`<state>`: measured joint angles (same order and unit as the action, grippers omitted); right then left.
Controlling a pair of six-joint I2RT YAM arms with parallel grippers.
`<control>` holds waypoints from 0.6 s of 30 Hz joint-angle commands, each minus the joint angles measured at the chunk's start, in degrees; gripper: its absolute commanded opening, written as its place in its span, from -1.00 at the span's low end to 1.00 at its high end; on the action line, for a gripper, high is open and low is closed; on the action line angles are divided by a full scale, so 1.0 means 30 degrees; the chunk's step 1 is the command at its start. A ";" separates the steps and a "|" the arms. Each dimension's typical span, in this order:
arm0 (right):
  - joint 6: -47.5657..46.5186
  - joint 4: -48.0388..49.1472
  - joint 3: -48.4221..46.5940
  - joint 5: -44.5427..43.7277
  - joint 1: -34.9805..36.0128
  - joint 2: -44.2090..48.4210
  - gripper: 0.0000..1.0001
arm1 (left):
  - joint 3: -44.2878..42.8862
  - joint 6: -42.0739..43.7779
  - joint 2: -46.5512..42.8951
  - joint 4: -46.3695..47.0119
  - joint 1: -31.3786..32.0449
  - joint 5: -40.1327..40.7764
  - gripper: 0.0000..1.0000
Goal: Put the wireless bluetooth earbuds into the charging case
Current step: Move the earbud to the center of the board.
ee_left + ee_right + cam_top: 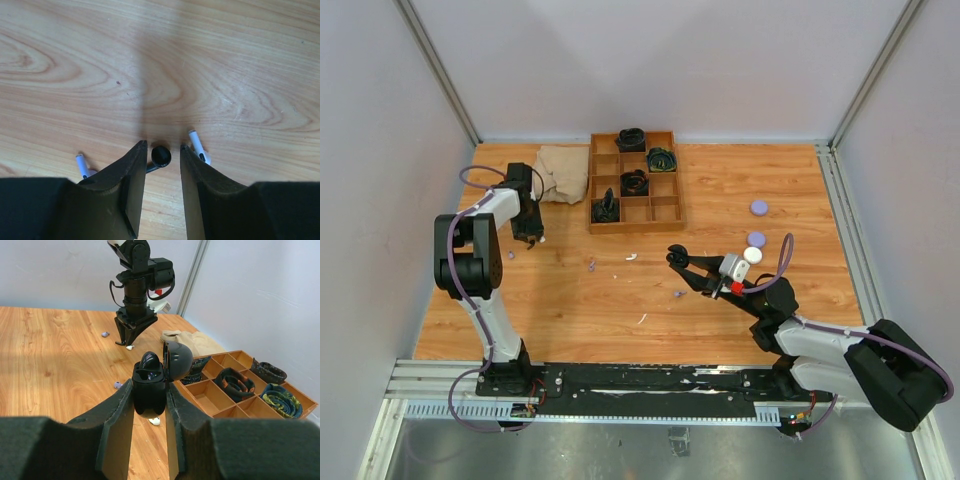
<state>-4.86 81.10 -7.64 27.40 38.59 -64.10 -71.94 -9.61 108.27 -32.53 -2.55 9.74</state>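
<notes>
Left hand brackets the black earbud near the left edge of the tabletop, jaws narrowly apart, no contact evident. Right hand clamps the open charging case. Earbud: light, slick; pinch its head.

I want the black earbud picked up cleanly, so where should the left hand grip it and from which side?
Grip the black earbud by its round head, straight down from above. It lies flat with its thin stem angled aside, and the left hand straddles the head; mind the white earbud beside one finger.
</notes>
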 commanded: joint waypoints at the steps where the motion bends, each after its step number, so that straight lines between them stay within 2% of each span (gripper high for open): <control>1: -0.0247 0.0506 0.0019 -0.0023 0.0167 -0.0056 -0.98 | -0.0284 0.0181 0.0585 -0.0647 -0.0147 -0.0499 -0.23; 12: -0.0109 0.0535 -0.0002 0.0066 0.0172 -0.0110 -0.98 | 0.0093 0.0010 0.0511 -0.0955 -0.0133 -0.1307 -0.23; 18: -0.0049 0.0603 -0.0024 0.0069 0.0174 -0.0172 -0.98 | 0.0235 -0.0128 0.0460 -0.1022 -0.0147 -0.1580 -0.35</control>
<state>-4.82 81.10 -7.64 27.42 38.59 -64.42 -72.01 -9.50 108.33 -33.39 -2.55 7.01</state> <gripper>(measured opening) 0.282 0.342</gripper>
